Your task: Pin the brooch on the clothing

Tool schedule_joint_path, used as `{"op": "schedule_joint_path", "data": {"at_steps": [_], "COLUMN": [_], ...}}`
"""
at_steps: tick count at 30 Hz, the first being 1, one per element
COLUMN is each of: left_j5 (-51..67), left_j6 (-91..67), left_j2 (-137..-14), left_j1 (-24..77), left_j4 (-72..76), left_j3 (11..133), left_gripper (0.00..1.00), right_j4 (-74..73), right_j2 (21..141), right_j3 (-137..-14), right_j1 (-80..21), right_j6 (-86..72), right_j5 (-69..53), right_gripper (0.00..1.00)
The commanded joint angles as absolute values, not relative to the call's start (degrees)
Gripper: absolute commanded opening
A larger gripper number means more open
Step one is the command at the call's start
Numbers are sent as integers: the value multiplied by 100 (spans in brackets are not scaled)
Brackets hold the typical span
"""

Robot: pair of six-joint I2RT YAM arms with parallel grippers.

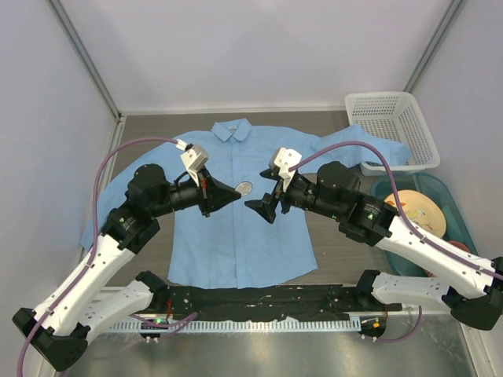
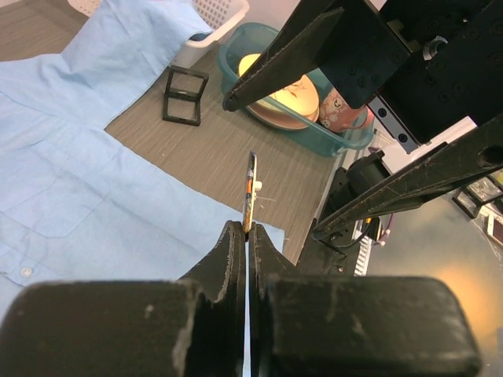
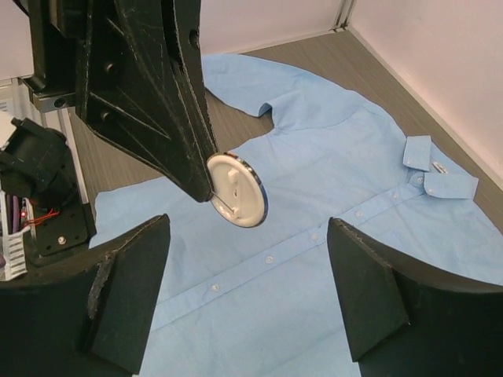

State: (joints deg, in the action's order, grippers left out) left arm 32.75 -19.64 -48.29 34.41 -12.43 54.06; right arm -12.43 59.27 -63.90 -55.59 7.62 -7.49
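The light blue shirt point(image 1: 236, 243) lies flat on the table with its collar at the far side. My left gripper point(image 1: 234, 195) is shut on the rim of the small round brooch point(image 1: 245, 188) and holds it above the shirt's chest. In the left wrist view the brooch point(image 2: 250, 192) stands edge-on just past the closed jaws point(image 2: 247, 232). In the right wrist view its white back point(image 3: 236, 188) with the pin wire faces the camera. My right gripper point(image 3: 247, 236) is open, a little short of the brooch, with nothing between its fingers; in the top view it point(image 1: 263, 206) faces the left gripper.
A white mesh basket point(image 1: 391, 126) stands at the far right with a sleeve over its rim. A teal bin point(image 1: 452, 196) holding a round wooden disc sits at the right edge. A small black open frame stands on the table beside the shirt.
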Motion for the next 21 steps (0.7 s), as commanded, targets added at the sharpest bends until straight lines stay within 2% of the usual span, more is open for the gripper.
{"op": "schedule_joint_path", "data": {"at_steps": [1, 9, 21], "left_j5": [3331, 3357, 3445], "left_j6": [-2109, -2250, -2276], "left_j2": [-4764, -4764, -4746], "left_j1": [3437, 3437, 3437], "left_j4": [-853, -739, -703], "left_j3": [5511, 5502, 5405], "left_gripper": [0, 0, 0], "right_j4": [-721, -677, -589], "right_j2": [5933, 6108, 6170], "right_j3": [-6433, -6521, -6600], "right_j1": [-5625, -5669, -5669], "right_j6": [940, 949, 818], "right_j5": [-387, -237, -176], "right_gripper": [84, 72, 70]}}
